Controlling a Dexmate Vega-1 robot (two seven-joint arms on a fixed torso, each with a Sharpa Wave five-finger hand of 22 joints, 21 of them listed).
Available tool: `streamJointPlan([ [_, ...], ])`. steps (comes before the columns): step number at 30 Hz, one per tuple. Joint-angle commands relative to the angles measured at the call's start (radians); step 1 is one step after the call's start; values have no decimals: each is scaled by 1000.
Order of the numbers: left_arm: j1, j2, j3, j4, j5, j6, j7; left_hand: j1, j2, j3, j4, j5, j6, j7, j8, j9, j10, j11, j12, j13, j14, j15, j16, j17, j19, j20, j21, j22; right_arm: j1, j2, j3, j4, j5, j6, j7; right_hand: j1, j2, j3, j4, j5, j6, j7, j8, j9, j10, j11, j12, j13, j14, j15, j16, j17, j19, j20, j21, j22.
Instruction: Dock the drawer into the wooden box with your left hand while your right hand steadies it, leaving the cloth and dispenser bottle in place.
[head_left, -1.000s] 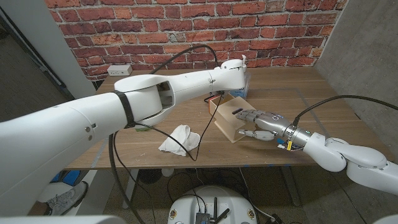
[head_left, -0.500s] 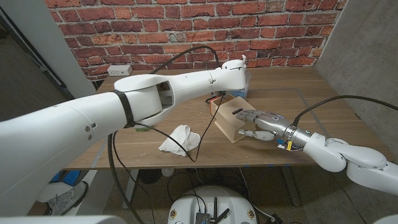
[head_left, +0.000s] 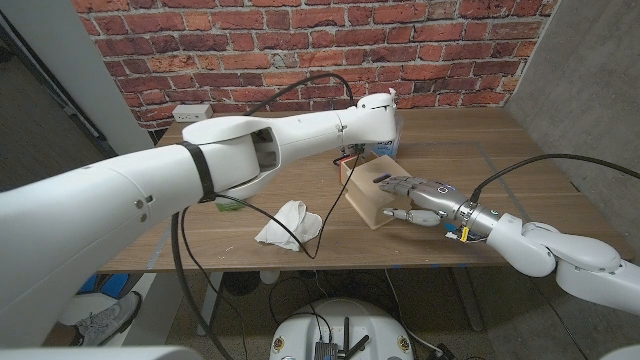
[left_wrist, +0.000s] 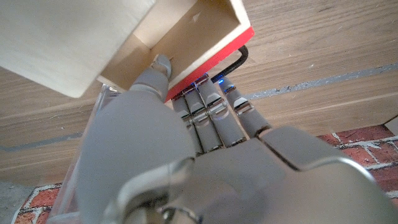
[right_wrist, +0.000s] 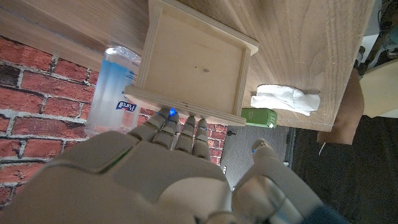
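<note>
The wooden box (head_left: 370, 200) stands at mid-table, and the drawer (head_left: 351, 166) sticks out of its far left end. In the left wrist view my left hand (left_wrist: 186, 130) grips the drawer's red front (left_wrist: 211, 59), thumb inside the drawer (left_wrist: 199, 28) and fingers outside by its black handle (left_wrist: 241, 56). My right hand (head_left: 410, 193) holds the box's right end, fingers on top and thumb clear of the box. Its fingertips (right_wrist: 177, 127) touch the box (right_wrist: 196, 68). The white cloth (head_left: 288, 222) lies left of the box. The dispenser bottle (right_wrist: 112, 87) stands behind it.
A small green pack (head_left: 232, 203) lies left of the cloth, also seen in the right wrist view (right_wrist: 258, 116). The brick wall (head_left: 300, 40) runs behind the table. My large left arm (head_left: 250, 150) crosses over the table's left half. Bare tabletop (head_left: 470, 140) lies right of the box.
</note>
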Motion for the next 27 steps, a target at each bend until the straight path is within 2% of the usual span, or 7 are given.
streamJointPlan([
  [1, -25, -2, 13, 5, -22, 8, -39, -39, -47, -9, 1, -1, -47, 11, -7, -2, -39, 3, -2, 1, -32, -48, -7, -1, -2, -111, 3, 0, 14, 5, -9, 9, 7, 7, 9, 3, 50, 7, -1, -1, 9, 1, 2, 2, 2, -5, 6, 2, 2, -39, 5, 2, 15, -62, 8, 4],
  [6, -41, -5, 27, 11, -32, 8, -63, -85, -82, -17, -1, -5, -103, 28, -12, -7, -86, 28, -3, 0, -67, -43, -7, -2, -6, -97, 3, 0, 18, 6, -12, 13, 12, 14, 10, 4, 50, 8, -1, -1, 9, 0, 2, 2, 3, -7, 6, 2, 2, -39, 5, 2, 16, -61, 8, 4],
  [9, -46, -3, 27, 7, -35, 7, -68, -100, -94, -19, -1, -6, -128, 26, -14, -9, -105, 30, -3, 0, -78, -38, -6, -2, -6, -92, 4, 0, 19, 8, -13, 15, 12, 14, 8, 3, 50, 8, -1, -1, 8, 0, 2, 2, 3, -8, 6, 2, 2, -40, 5, 2, 17, -60, 8, 4],
  [13, -51, -1, 27, -1, -38, 11, -69, -124, -120, -23, -6, -8, -190, 43, -16, -11, -165, 52, -8, -1, -110, -33, -7, -4, -10, -82, 4, 1, 19, 8, -13, 16, 14, 14, 7, 3, 50, 8, -1, -1, 8, -1, 2, 2, 2, -8, 6, 2, 2, -39, 5, 2, 18, -59, 8, 4],
  [16, -63, -2, 37, 4, -45, 7, -90, -135, -129, -25, -5, -9, -218, 47, -18, -12, -173, 48, -4, -2, -114, -30, -4, -3, -8, -80, 5, 1, 20, 9, -14, 17, 13, 14, 4, 3, 51, 8, -1, -1, 8, -1, 1, 2, 2, -9, 6, 2, 3, -38, 6, 3, 19, -58, 8, 4],
  [19, -65, 1, 40, -6, -44, 13, -87, -150, -146, -32, -5, -12, -235, 49, -15, -13, -199, 59, -8, -2, -122, -27, -5, -4, -9, -71, 5, 1, 22, 10, -15, 19, 12, 14, 4, 3, 50, 7, -1, -2, 7, -1, 1, 2, 2, -9, 6, 2, 2, -40, 6, 3, 19, -58, 8, 4],
  [27, -71, 26, 27, -46, -59, 20, -90, -164, -173, -44, -9, -17, -256, 55, -7, -15, -241, 84, -6, -2, -201, 20, -11, -4, -25, -56, 1, 2, 24, 11, -16, 18, 14, 12, 5, 4, 51, 8, -2, -1, 8, -1, 1, 2, 2, -11, 6, 2, 2, -40, 6, 3, 21, -58, 8, 4],
])
